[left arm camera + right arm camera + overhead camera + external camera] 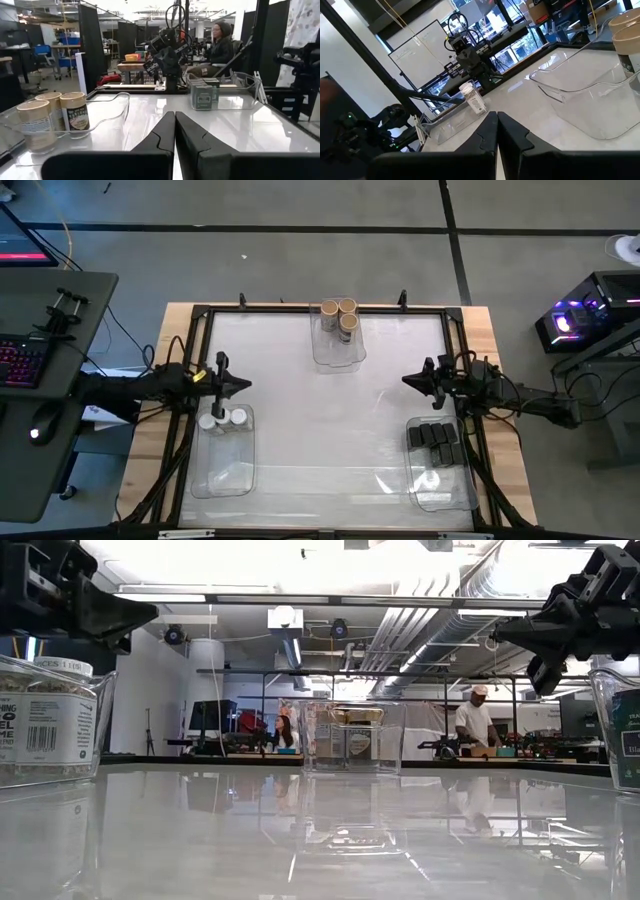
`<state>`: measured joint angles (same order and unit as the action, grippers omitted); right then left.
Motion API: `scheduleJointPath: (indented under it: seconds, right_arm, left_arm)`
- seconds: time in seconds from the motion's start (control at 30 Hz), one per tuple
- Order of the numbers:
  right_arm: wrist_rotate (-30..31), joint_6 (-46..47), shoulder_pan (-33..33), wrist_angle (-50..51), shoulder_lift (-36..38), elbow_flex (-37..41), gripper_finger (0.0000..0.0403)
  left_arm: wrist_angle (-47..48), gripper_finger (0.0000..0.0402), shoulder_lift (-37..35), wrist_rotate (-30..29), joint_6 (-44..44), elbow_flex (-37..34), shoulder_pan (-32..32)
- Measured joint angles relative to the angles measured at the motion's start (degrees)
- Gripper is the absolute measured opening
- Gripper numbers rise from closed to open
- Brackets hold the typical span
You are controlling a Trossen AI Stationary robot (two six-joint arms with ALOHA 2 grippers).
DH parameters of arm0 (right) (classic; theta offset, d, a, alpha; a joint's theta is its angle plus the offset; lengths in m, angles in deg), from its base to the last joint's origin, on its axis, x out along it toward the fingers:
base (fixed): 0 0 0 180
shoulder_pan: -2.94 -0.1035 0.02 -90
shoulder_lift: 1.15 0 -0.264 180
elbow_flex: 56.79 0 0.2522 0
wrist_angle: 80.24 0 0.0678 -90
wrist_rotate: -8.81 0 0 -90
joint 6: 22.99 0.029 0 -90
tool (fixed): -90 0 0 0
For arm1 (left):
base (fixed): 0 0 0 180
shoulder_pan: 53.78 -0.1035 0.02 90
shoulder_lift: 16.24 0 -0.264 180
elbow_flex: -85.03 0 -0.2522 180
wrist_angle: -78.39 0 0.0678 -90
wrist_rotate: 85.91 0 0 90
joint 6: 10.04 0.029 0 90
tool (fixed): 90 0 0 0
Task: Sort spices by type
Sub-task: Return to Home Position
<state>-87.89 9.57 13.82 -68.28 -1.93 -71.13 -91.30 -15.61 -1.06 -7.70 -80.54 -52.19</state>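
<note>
Three tan-lidded jars (338, 314) stand in a clear bin (338, 352) at the table's far middle; the left wrist view also shows these jars (50, 114). White-lidded jars (222, 420) stand in a clear bin (222, 465) at the left. Several black boxes (435, 440) lie in a clear bin (445, 490) at the right. My left gripper (243, 385) hovers shut just beyond the white-lidded jars and holds nothing. My right gripper (408, 379) hovers shut beyond the black boxes, also holding nothing. Both point level toward the table's middle.
A dark frame rail (300, 308) runs around the white table top. A desk with a keyboard (25, 360) stands left of the table. People (478, 720) are at benches in the room beyond. Between the three bins lies bare table (330, 420).
</note>
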Motion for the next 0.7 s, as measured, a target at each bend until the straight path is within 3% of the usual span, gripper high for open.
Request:
scheduleJointPath:
  seconds: [0.7]
  right_arm:
    - [0.0,0.0,0.0,0.0,0.0,0.0,0.0001]
  left_arm:
    - [-0.2,0.0000,0.1,0.0,-0.6,0.0,0.0]
